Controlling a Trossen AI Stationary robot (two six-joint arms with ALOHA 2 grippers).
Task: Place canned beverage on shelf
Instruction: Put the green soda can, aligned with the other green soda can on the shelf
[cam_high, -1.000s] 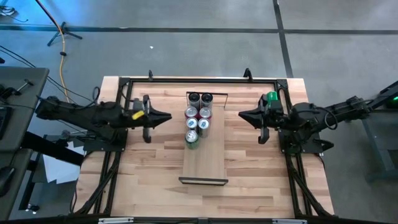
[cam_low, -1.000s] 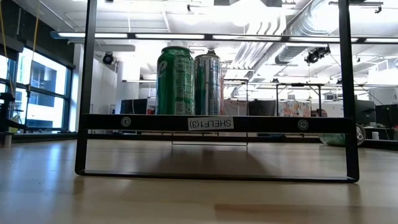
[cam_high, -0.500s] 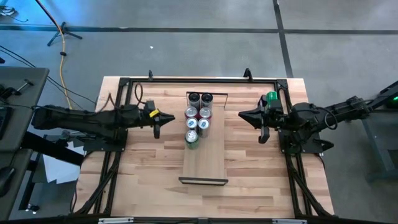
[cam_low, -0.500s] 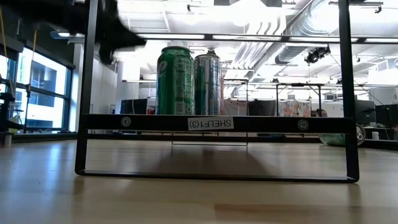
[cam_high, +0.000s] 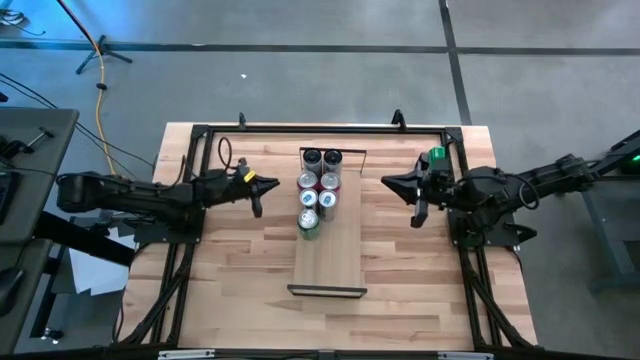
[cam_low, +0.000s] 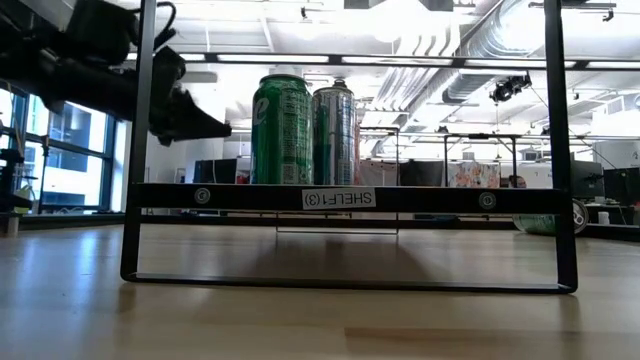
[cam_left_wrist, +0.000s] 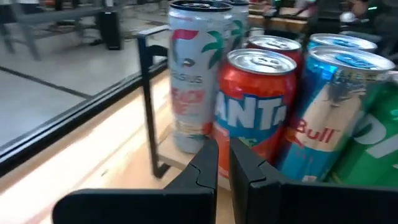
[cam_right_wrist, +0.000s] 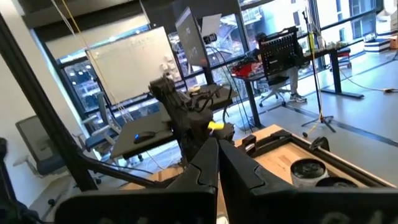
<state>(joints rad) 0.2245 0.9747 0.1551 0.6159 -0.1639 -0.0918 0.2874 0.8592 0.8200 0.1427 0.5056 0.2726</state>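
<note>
Fingers pressed together and holding nothing, the left gripper (cam_high: 268, 184) hangs above the table (cam_high: 240, 280) just to the left of a cluster of cans (cam_high: 319, 194), its tip pointing toward them; the left wrist view shows its dark fingertips (cam_left_wrist: 208, 163) closed in front of an orange Fanta can (cam_left_wrist: 256, 112). Across the table the right gripper (cam_high: 390, 183) mirrors it, fingers likewise closed on nothing and pointing inward, well apart from the cans on their right side.

Seven cans can be counted from above, standing upright in a tight group on the shelf (cam_high: 335, 260) (a long pale board with a dark metal frame at each short end), all toward its far end; the near stretch of board is bare. They stand roughly in pairs, with a green can (cam_high: 309, 225) alone at the near edge of the group. From table height only two of them show clearly, a green can (cam_low: 281, 129) and a silver can (cam_low: 334, 135) side by side above the frame's crossbar, which carries one label (cam_low: 338, 198) reading SHELF1(3).

One shelf, two arms, one table.
</note>
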